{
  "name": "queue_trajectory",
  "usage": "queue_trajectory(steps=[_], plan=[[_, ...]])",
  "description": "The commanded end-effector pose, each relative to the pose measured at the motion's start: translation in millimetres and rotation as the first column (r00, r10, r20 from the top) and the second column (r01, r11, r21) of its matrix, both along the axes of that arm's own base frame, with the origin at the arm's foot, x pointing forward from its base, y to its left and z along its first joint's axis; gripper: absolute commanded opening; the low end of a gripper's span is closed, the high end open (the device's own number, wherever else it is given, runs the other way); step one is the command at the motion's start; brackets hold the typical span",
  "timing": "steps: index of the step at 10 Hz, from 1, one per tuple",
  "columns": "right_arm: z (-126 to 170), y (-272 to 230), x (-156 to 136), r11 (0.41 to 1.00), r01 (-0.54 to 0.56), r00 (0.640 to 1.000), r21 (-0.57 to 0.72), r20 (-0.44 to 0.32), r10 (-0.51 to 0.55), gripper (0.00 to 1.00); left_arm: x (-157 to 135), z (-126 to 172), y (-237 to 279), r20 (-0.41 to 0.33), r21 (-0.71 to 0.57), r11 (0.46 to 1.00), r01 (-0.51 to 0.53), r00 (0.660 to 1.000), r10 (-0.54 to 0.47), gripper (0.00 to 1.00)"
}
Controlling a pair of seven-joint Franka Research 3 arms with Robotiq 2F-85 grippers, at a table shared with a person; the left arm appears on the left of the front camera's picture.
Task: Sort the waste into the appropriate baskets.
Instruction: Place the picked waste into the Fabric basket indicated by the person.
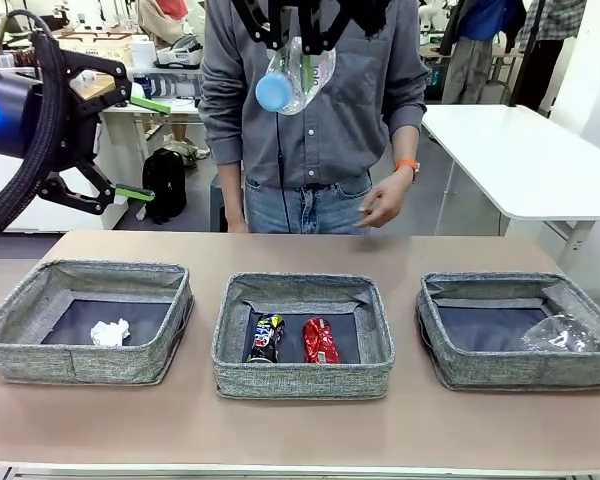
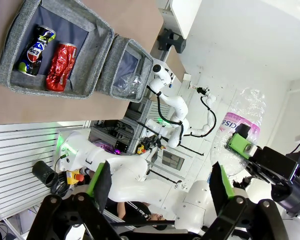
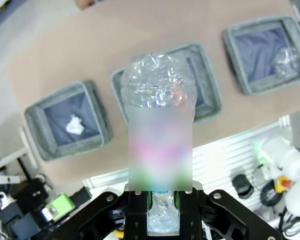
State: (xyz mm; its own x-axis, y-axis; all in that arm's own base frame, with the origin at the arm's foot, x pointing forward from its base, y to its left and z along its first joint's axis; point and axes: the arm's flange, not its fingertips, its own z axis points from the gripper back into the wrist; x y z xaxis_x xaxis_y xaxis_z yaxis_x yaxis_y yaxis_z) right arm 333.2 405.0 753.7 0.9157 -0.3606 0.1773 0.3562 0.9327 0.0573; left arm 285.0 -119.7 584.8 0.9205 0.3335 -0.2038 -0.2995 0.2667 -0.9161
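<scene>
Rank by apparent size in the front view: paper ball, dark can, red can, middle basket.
1. Middle basket, by far the largest.
2-3. Dark can and red can, lying side by side inside it; they look alike, so no ranking between them.
4. Paper ball in the left basket, smallest.

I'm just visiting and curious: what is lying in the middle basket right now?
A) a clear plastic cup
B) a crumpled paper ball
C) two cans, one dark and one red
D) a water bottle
C: in the front view the middle basket holds the dark can and the crushed red can side by side.
</scene>
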Motion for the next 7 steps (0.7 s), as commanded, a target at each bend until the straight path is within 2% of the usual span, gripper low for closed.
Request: queue_trajectory(steps=[1,7], plan=[[0.4,-3.4,0.5,1.0,-0.016,1.0,0.001,0.016,0.016,0.21,-0.1,-0.3,0.0,0.008,-0.007,1.0,-0.002,1.0,0.002,1.0],[0.4,-3.4,0.5,1.0,-0.016,1.0,0.001,0.016,0.016,0.21,-0.1,-0.3,0.0,0.008,-0.007,1.0,-0.002,1.0,0.002,1.0]])
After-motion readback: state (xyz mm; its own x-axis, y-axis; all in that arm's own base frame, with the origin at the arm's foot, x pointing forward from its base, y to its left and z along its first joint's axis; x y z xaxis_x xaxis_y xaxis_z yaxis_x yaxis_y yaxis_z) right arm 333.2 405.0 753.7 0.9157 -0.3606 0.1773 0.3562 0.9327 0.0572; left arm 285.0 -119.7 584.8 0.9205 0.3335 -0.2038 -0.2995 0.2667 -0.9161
